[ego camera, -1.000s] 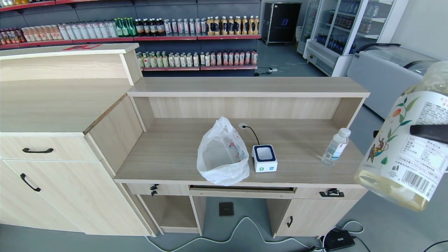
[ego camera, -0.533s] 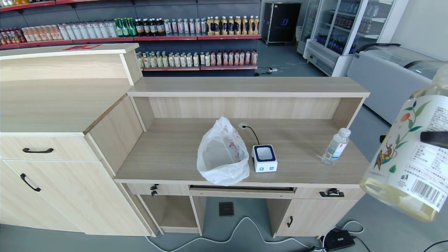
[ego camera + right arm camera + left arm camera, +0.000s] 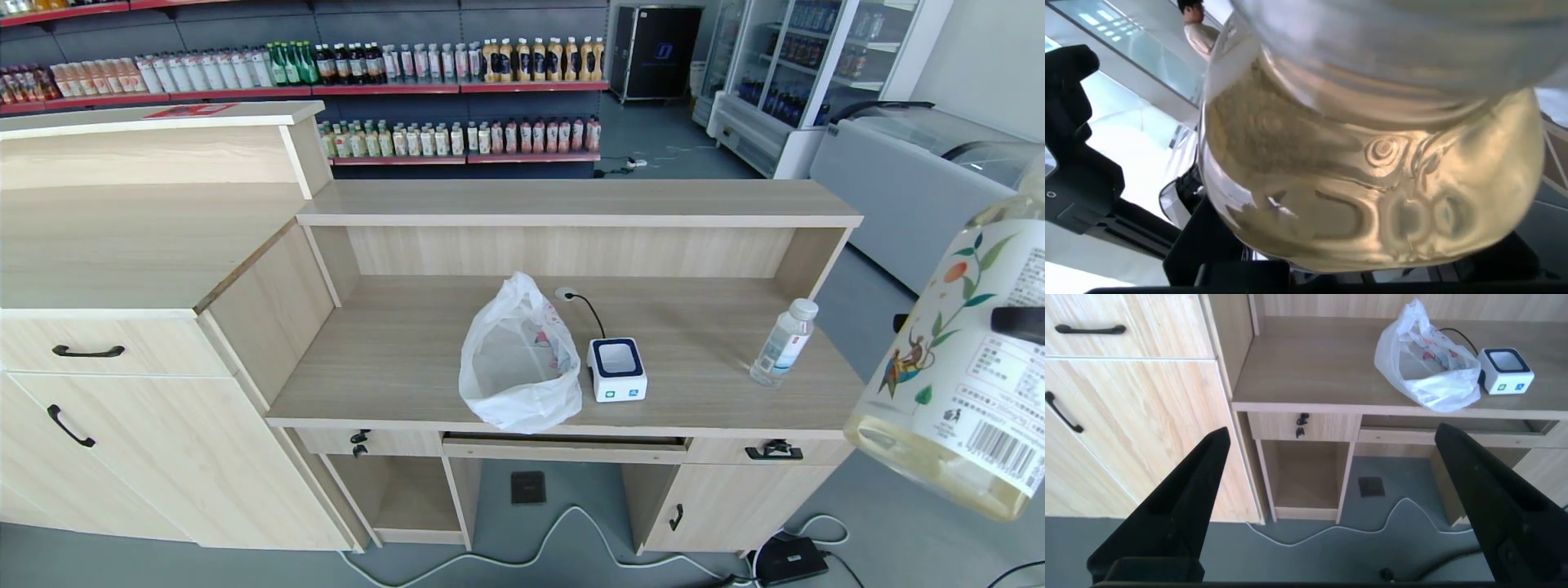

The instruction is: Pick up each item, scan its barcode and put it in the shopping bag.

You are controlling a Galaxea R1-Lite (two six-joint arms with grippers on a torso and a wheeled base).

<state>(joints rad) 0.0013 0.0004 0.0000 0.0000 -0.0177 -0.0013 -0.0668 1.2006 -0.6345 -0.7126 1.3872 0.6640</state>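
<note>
A large tea bottle with pale yellow liquid and a flowered label hangs tilted at the far right, close to the head camera. My right gripper is shut on it, one black finger crossing the label; its base looms in the right wrist view. On the desk stand the white shopping bag, mouth open, the white scanner beside it, and a small clear water bottle farther right. My left gripper is open, high in front of the desk, with the bag and scanner beyond.
The wooden desk has a raised back shelf and a taller cabinet on its left. The scanner's cable runs to the back. Cables and a power box lie on the floor. Store shelves and freezers stand behind.
The tea bottle in my right gripper has drifted right and slightly down in the head view. The things on the desk have stayed put.
</note>
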